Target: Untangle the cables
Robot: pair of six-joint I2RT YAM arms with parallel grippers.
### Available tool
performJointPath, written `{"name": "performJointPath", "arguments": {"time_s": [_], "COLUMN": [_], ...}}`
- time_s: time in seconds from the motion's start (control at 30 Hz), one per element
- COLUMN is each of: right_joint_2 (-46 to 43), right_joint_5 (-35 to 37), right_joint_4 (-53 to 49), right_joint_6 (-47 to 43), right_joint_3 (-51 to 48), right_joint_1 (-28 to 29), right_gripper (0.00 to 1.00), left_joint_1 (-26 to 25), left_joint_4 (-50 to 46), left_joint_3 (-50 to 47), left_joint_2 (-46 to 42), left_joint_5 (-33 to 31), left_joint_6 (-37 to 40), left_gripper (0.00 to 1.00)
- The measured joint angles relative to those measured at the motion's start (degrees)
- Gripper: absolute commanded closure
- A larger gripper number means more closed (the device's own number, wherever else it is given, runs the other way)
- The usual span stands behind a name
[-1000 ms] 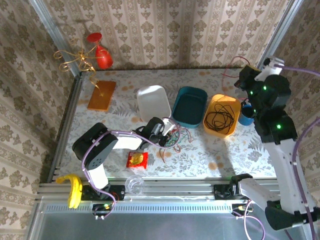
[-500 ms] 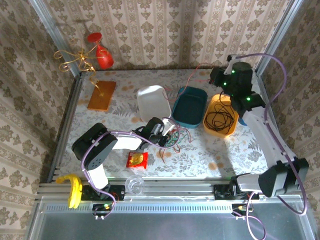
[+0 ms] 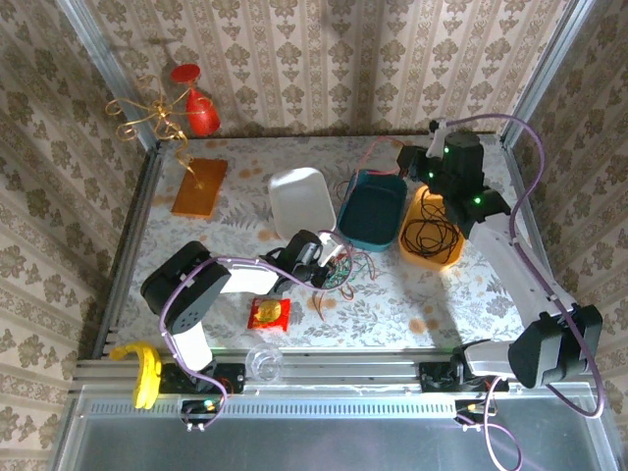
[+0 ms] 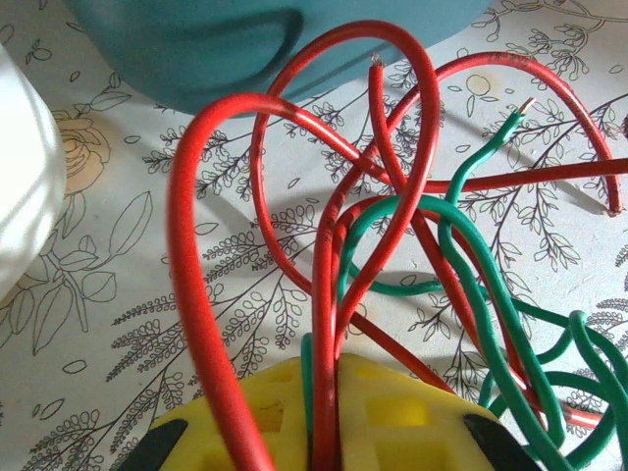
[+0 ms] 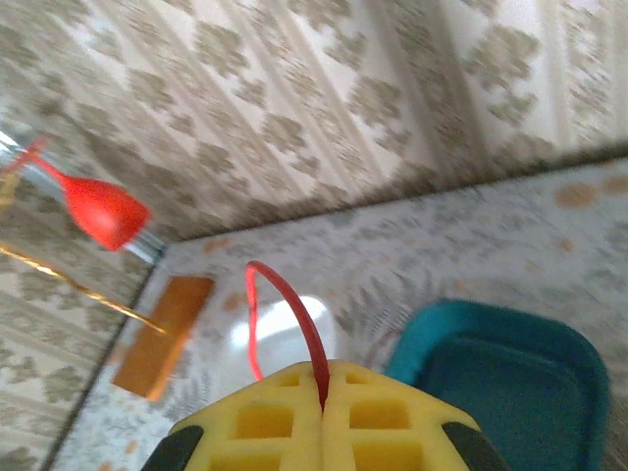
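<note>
**A:** How do the left fingers (image 4: 348,378) stand?

**B:** Almost pressed together. They pinch a red cable (image 4: 329,294) that runs straight down into the seam between the yellow pads, with a green cable (image 4: 471,285) strand squeezed in just beside it (another red loop passes in front of the pads, toward 9 o'clock).

**A:** And the tangle itself?

**B:** In the top view the red and green loops (image 3: 341,267) lie on the flowered surface (image 3: 442,294) near its middle. They touch the left fingers (image 3: 316,257) and sit at 7 o'clock from the teal tray (image 3: 373,208).

**A:** The right fingers (image 5: 339,388)?

**B:** Closed tight on one thin red cable (image 5: 285,299), which rises out of the seam and curves off toward 11 o'clock. From above, those fingers (image 3: 405,157) hang at 1 o'clock from the teal tray.

**A:** Any black one?

**B:** A black cable (image 3: 432,234) is coiled inside the orange bowl (image 3: 453,201), at 3 o'clock from the tray and well apart from the tangle.
</note>
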Motion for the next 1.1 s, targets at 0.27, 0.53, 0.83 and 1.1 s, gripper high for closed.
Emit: {"name": "performJointPath", "arguments": {"time_s": [0.27,0.53,0.83,1.1], "right_joint_2": [4.2,2.9,-3.5,-2.5], "right_joint_5": [-7.1,-8.5,-4.9,-0.6], "right_joint_4": [4.5,4.4,3.3,0.9], "right_joint_6": [0.2,-1.9,-4.6,-6.4], "right_joint_3": [11.8,14.7,3.9,-1.5], "right_joint_1": [0.0,0.0,0.0,0.0], "right_gripper": [1.0,1.0,1.0,1.0], "left_joint_1": [-0.1,-0.5,-0.8,-0.8], "left_joint_4": [0.0,-0.5,-1.5,-1.9], "left_joint_3": [0.0,0.2,0.8,1.0], "left_joint_2": [0.0,0.0,0.0,0.0], "left_joint_5": [-0.1,-0.8,-1.1,-1.1], "left_joint_6": [0.0,0.0,0.0,0.1], "left_gripper": [0.88,0.89,0.89,0.89]}}
